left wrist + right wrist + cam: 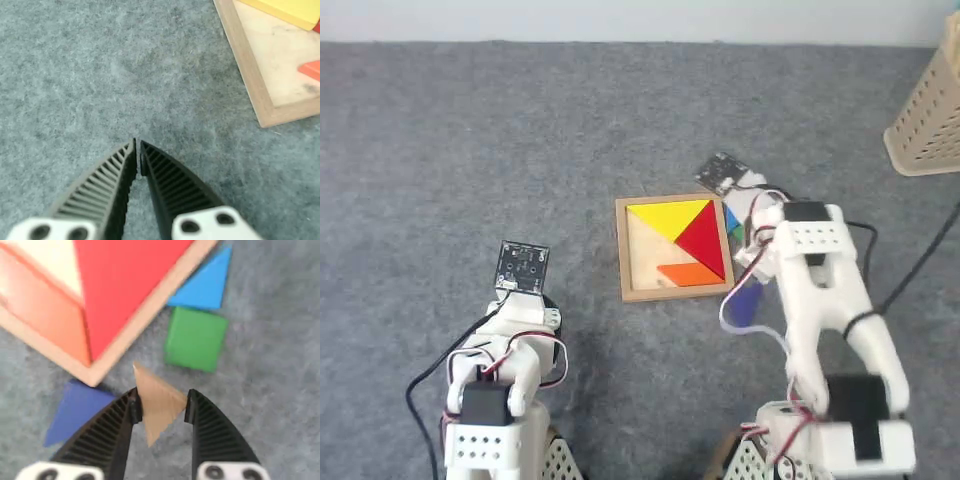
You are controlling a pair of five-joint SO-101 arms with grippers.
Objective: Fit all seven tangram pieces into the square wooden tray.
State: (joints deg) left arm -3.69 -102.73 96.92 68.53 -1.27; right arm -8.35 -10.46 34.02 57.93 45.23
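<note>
Looks like the pick-up part of piece number four is being dealt with here. Three pieces are already seated in the square wooden tray point(621, 250): a big yellow triangle point(670, 217), a big red triangle point(705, 243) and an orange piece point(685, 273) along the near edge, with bare wood left on the tray's left side. A small tan wooden triangle point(155, 401) is pinched between the jaws of the right gripper point(162, 395), which are closed down narrow onto its sides, just outside the tray's corner; whether it's been lifted off the grey carpet-like surface point(100, 75) can't be told. A green square point(195, 339), a light blue triangle point(205, 282) and a dark blue piece point(75, 410) are left lying on the carpet right beside the tray, all outside it. The left gripper point(138, 152) is parked over bare carpet near the tray's other side, jaws closed with nothing between them. For the next move, the tan triangle probably needs to be carried over the rim and turned so its edges line up with an open spot, then set down flat, not tilted against the rim or a neighbouring piece.
</note>
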